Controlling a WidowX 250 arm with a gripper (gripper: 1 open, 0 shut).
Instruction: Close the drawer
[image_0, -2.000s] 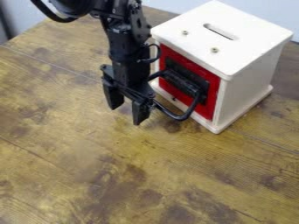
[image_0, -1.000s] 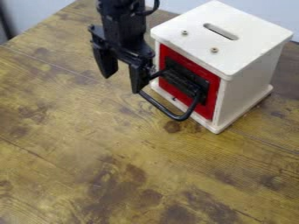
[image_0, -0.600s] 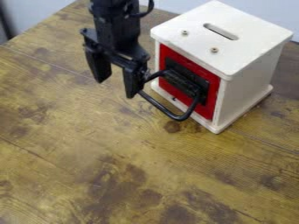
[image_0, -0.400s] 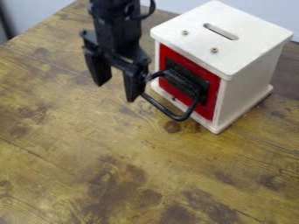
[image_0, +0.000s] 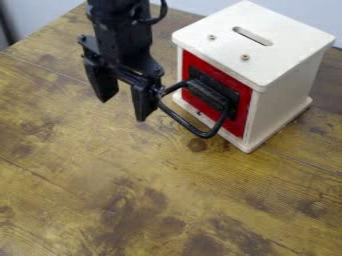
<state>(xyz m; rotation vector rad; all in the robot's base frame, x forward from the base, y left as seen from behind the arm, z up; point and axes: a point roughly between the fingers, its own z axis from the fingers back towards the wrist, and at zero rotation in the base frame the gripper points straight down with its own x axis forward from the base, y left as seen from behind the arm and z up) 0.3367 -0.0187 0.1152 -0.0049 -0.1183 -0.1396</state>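
Here, largest first: one tabletop (image_0: 100, 190), brown wood grain with dark knots and blotches, spreading beneath the pincer (image_0: 120, 98) and out to every side of it.

One cube casing (image_0: 267, 60), cream-coloured, standing to the picture-right of the pincer; its top carries a dark slot and two small round metallic fittings.

One robot arm (image_0: 120, 35), black, entering at the top edge of the view and reaching down to the pincer, in front of the casing's picture-left side.

One drawer (image_0: 237, 122), red around a black front plate (image_0: 214, 90), seated in the casing, its front turned toward the pincer's side; it lies just to the picture-right of the pincer.

One loop handle (image_0: 186, 122), large, black, projecting from the drawer front toward the pincer, its near end close beside the picture-right finger. Whether the two touch cannot be told from this angle.

One pincer, black, two fingers pointing downward over the tabletop, parted with a gap between them; condition: released, nothing held.
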